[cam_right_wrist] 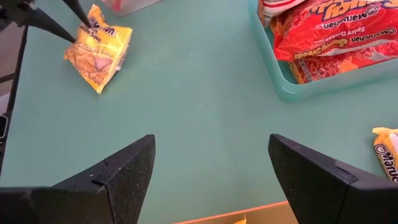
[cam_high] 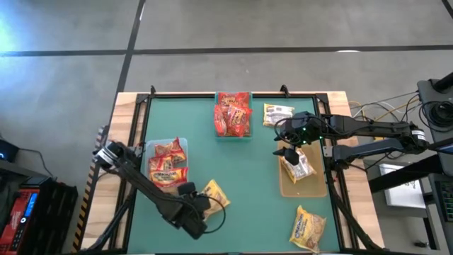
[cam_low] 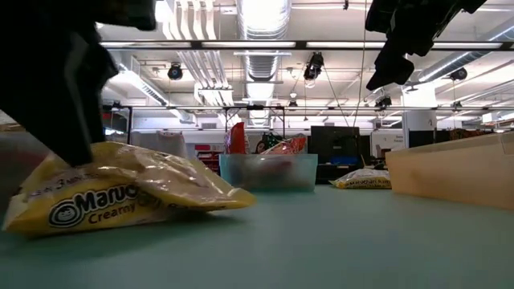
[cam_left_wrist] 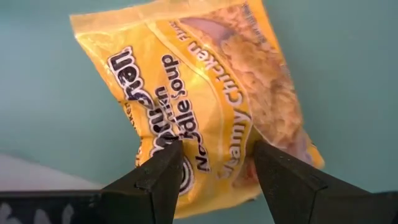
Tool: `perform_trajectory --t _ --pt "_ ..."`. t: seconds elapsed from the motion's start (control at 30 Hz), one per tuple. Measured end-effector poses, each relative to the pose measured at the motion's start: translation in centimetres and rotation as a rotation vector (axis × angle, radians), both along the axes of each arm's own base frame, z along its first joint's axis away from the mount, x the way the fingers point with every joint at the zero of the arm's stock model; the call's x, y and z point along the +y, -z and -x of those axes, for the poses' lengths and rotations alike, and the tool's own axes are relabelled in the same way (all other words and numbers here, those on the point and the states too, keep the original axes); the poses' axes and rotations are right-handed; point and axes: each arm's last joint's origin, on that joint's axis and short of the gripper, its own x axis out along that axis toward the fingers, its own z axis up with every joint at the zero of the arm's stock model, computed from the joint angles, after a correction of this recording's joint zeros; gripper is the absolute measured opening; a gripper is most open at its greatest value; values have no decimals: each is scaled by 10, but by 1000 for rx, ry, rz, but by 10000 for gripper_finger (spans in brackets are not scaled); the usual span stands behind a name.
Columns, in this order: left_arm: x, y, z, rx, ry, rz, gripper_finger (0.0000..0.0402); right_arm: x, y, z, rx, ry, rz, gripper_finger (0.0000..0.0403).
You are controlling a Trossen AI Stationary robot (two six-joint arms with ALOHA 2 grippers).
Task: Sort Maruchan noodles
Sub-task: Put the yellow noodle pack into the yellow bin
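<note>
A yellow Maruchan noodle packet (cam_left_wrist: 205, 81) lies flat on the green table near its front left (cam_high: 216, 193). My left gripper (cam_left_wrist: 214, 165) is open and slants down over one short end of it, one finger at each side of that end. Red packets fill the teal bin (cam_high: 233, 133) at the far middle and the clear bin (cam_high: 168, 164) at the left. One packet lies in the tan bin (cam_high: 303, 185) at the right. My right gripper (cam_right_wrist: 211, 168) hangs wide open above the tan bin's far end (cam_high: 287, 150), holding nothing. My left gripper comes at the yellow packet's short end (cam_left_wrist: 214, 180) from above, slanting down, with its fingers (cam_left_wrist: 163, 171) spread across that end. Whether the fingertips touch the wrapper, I cannot tell. The packet lies on the table (cam_low: 152, 189).
Two more yellow packets lie loose: one at the far right beside the teal bin (cam_high: 277, 113), one at the near right corner (cam_high: 308, 228). Bare green table stretches across the middle between the bins. A dark frame runs along the table's edges.
</note>
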Motion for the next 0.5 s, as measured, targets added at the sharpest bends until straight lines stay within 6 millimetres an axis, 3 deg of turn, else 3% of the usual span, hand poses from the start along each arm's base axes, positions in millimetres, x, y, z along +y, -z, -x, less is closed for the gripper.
perform_trajectory --t 0.23,0.5 --pt "24 7 -21 21 46 -43 181 0 0 0 0 0 0 302" --pt "65 5 -51 13 118 -97 181 0 0 0 0 0 0 302"
